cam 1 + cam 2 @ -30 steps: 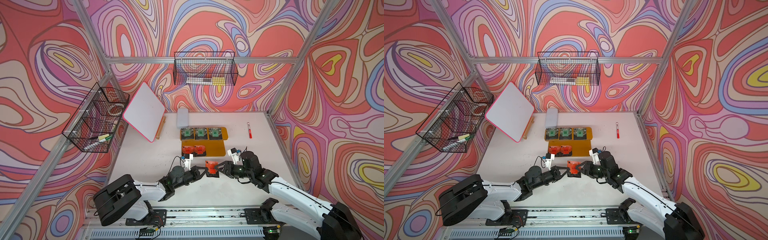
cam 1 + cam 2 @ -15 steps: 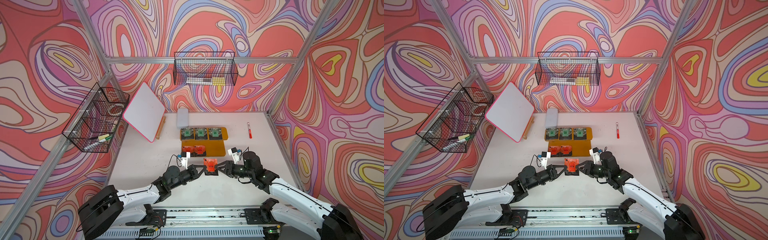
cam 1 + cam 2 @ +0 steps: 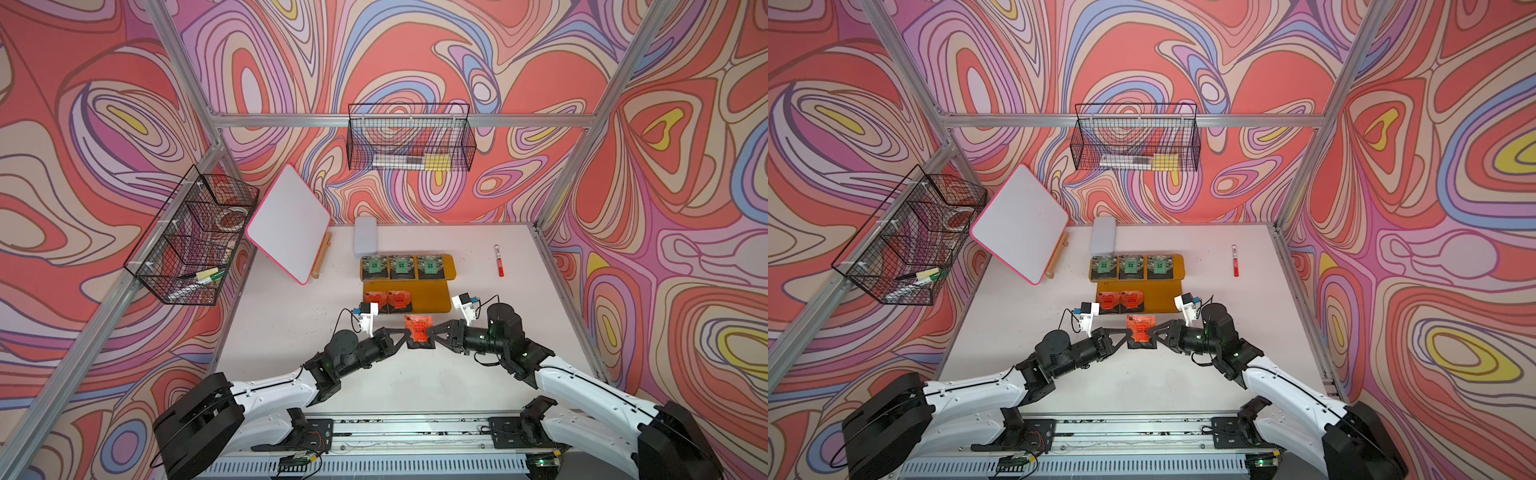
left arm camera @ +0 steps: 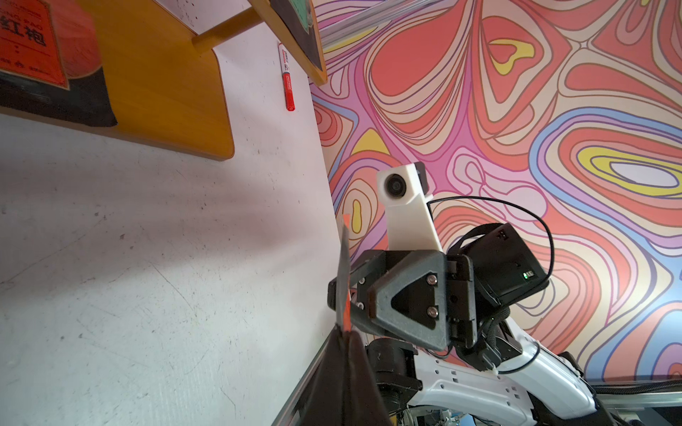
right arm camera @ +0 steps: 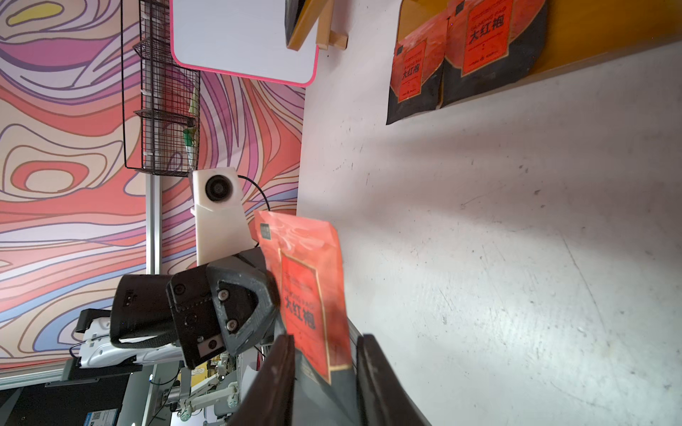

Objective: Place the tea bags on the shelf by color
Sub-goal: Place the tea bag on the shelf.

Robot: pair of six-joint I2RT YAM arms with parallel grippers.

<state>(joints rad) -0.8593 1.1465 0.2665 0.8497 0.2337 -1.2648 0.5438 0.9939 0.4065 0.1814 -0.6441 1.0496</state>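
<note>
Handing an orange tea bag point(image 3: 419, 330) across above the desk point(image 3: 282, 332), near the shelf point(image 3: 432, 301), I had the left jaws clamped on it; the right jaws stood apart around it, needing to close next.

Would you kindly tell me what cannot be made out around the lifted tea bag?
Whether the right gripper touches the orange tea bag: right wrist view, fingers hide the contact.
Left gripper's hold: left wrist view, bag edge-on.
Green tea bags' print: top views, too small.
</note>
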